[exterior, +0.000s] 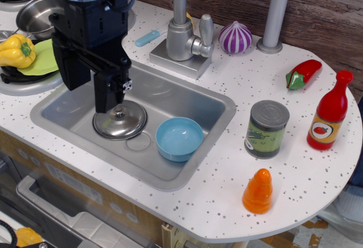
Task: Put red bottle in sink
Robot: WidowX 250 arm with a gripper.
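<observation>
The red bottle (329,112) stands upright on the counter at the far right, with a red cap and a yellow label showing a tomato. The steel sink (187,97) is set into the counter left of the middle. My black gripper (109,105) hangs over the sink's left part, just above and left of the knob of a metal lid (120,122) lying in the basin. It is far from the bottle. Its fingers are open.
A blue bowl (179,138) sits in the sink. A green-labelled can (266,129), an orange carrot (258,191), a red chili pepper (303,74) and a purple onion (235,37) stand on the counter. The faucet (182,32) rises behind the sink. A stove with a yellow pepper (17,50) is at the left.
</observation>
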